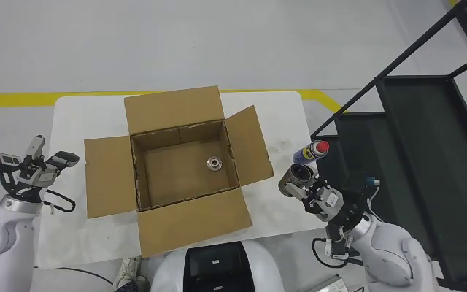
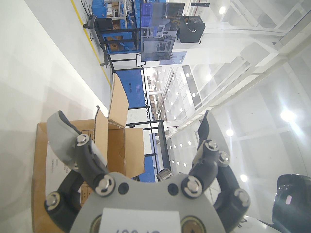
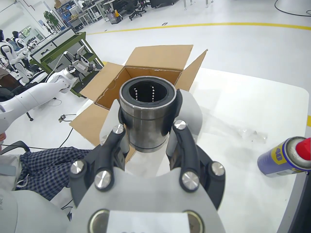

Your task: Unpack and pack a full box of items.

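Worktop [image 1: 288, 109]: white, smooth, rounded corners. Cardboard box [image 1: 173, 109] sits mid-worktop with all four flaps folded out. It is brown, corrugated and matte, and nearly empty.

Left hand [image 2: 132, 132] hangs off the worktop's left side, fingers spread wide, holding nothing. Right hand [image 1: 299, 182] is past the box's right flap, over the worktop's right edge, clamped on a steel bearing sleeve [image 3: 147, 122].

Spray can [image 1: 311, 152], blue body with a red cap, sits just beside the right hand on the worktop. The sleeve is a thick-walled cylinder of dark polished metal, with ball rows showing in the bore. It looks heavy and slick, and the pads grip it by its side.

Small flanged metal ring [image 1: 214, 163] lies on the box floor, towards the right wall.

Judgement: unpack phase, near its end. Next move is probably to set the sleeve down near the can, on its flat end so it can't roll. After that the ring needs a low reach past the box wall and a narrow pinch.
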